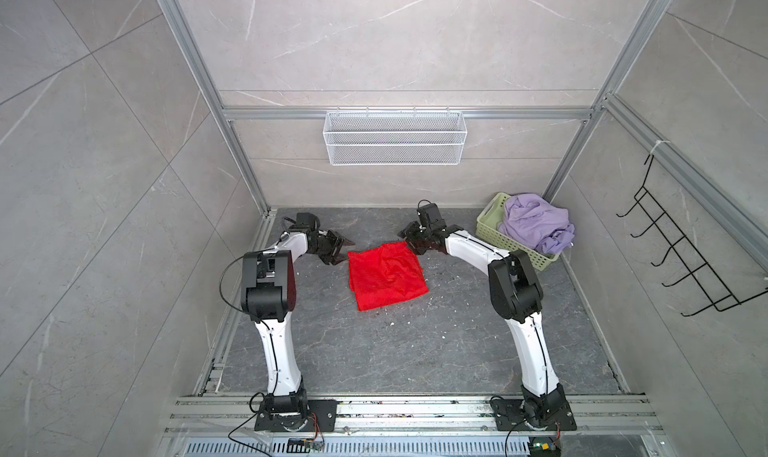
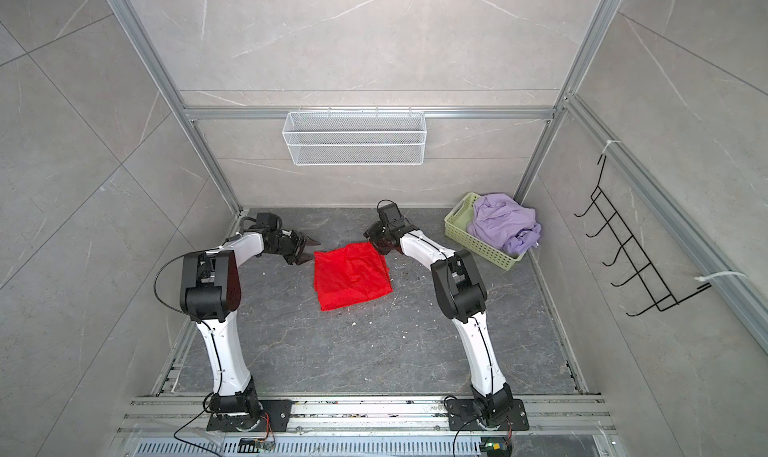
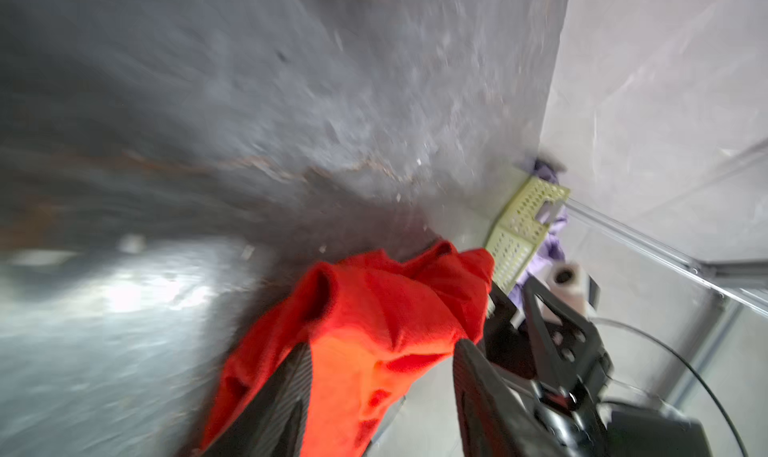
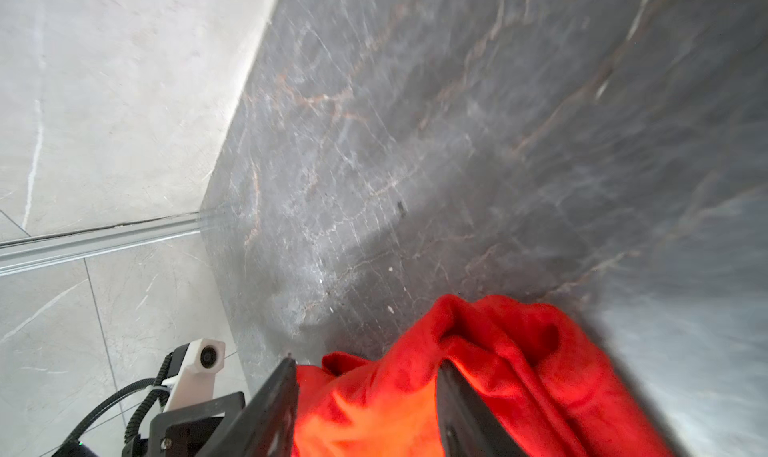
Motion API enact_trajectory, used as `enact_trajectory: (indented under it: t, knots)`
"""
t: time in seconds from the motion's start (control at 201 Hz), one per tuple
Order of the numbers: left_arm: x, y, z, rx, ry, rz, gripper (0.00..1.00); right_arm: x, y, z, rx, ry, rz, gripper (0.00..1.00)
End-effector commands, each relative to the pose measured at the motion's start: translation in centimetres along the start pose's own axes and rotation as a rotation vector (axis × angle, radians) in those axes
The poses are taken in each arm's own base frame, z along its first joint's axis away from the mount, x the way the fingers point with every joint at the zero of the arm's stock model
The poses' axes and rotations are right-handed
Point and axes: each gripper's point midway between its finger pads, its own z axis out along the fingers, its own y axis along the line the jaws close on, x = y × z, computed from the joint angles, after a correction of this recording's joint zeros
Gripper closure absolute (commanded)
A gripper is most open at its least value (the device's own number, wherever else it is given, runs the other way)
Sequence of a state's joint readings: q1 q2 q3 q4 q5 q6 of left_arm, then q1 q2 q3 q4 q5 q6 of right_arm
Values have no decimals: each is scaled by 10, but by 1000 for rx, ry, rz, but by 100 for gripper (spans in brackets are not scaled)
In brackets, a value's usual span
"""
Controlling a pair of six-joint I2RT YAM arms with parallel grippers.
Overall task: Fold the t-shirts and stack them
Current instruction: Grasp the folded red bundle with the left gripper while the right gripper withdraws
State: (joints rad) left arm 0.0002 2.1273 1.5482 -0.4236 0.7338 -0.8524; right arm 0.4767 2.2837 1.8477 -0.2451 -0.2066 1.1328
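Red folded t-shirt (image 1: 386, 276) lies flat, nearly square, slightly skewed; left gripper (image 1: 347, 251) and right gripper (image 1: 408, 239) gape at far corners.

You see the left pincer (image 3: 382, 345) with its jaws apart, one dark finger (image 3: 286, 392) on each side of the rumpled red tee (image 3: 374, 293). The grey bench (image 3: 332, 102) is motion-blurred. Beyond the tee is the green lattice basket (image 3: 523, 222), with the lilac tee (image 3: 548, 247) showing past its rim. The pale wall (image 3: 665, 81) is behind.
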Motion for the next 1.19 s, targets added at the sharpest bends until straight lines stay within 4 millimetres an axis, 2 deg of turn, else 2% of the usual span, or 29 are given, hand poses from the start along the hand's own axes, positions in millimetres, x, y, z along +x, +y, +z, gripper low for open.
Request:
enact_trajectory:
  t: [0.0, 0.154, 0.284, 0.344, 0.498, 0.612, 0.727, 0.826, 0.941, 1.04, 1.105, 1.19]
  knots:
    - [8, -38, -39, -31, -71, 160, 40, 3, 21, -47, 19, -49, -126, 45]
    - [41, -52, -33, -101, -26, 286, 39, 39, 20, -54, 44, -24, -216, 45]
    - [68, -62, -5, -98, 53, 330, 37, 62, 16, -37, 35, 30, -207, 45]
    - [72, -63, 8, -81, 78, 311, 37, 68, 15, -27, 22, 45, -206, 46]
    - [60, -62, 30, -31, 60, 223, 38, 68, 13, -4, -5, 54, -166, 49]
    - [51, -54, 48, -9, 63, 162, 39, 59, 6, 16, -10, 63, -126, 51]
    - [39, -40, 62, -11, 59, 117, 39, 49, -20, 38, 42, 88, -82, 56]
    - [29, -26, 67, -20, 56, 80, 39, 42, -42, 48, 112, 92, -61, 59]
    - [18, -4, 68, -56, 49, 31, 40, 36, -67, 52, 221, 101, -33, 64]
    - [16, 15, 69, -90, 53, -4, 40, 33, -87, 46, 305, 96, -36, 64]
    - [17, 24, 69, -106, 55, -19, 40, 30, -93, 39, 325, 88, -45, 64]
    - [22, 33, 69, -122, 65, -30, 40, 23, -88, 26, 318, 59, -71, 63]
